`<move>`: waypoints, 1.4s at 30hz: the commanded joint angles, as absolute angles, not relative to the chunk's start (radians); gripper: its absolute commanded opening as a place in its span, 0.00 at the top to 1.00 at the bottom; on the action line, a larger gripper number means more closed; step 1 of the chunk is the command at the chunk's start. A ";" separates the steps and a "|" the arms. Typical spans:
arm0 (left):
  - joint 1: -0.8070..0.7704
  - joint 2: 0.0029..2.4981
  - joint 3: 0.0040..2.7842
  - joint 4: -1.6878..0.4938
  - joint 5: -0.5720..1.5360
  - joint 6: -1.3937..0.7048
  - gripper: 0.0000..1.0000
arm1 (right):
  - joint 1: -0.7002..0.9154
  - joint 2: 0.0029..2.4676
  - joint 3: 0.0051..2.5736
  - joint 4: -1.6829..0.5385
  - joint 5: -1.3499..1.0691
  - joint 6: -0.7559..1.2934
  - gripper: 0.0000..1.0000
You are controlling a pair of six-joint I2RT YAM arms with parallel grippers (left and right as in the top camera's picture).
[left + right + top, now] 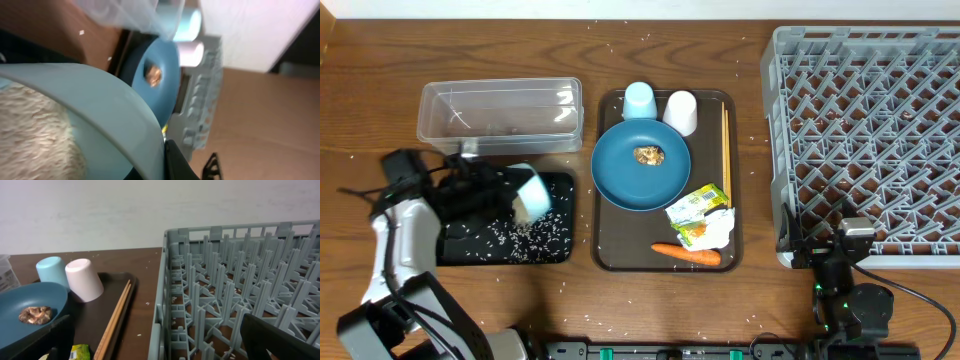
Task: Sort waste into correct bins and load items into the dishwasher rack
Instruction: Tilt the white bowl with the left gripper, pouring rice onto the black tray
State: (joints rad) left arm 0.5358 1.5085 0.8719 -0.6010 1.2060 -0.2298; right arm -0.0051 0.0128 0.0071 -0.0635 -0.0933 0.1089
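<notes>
In the overhead view, the left gripper [508,190] is clamped on the light-blue bowl [533,193], which is tilted above the black tray [455,252]. Rice grains [525,236] lie scattered on that tray. The left wrist view shows rice clinging inside the bowl. The right gripper [856,238] sits at the near edge of the dishwasher rack [870,130]. The right wrist view shows its fingers [42,341] spread wide and grasping nothing, with the chopsticks [117,317] lying beside the white cup [84,280].
</notes>
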 commanded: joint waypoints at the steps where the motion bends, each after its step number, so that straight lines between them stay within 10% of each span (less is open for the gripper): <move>1: 0.606 1.516 0.860 -0.604 1.371 -0.191 0.94 | -0.010 0.014 0.006 -0.068 -0.086 0.096 0.01; 42: 0.694 1.517 0.822 -0.409 1.573 -0.513 0.94 | -0.010 0.014 0.006 -0.068 -0.086 0.096 0.01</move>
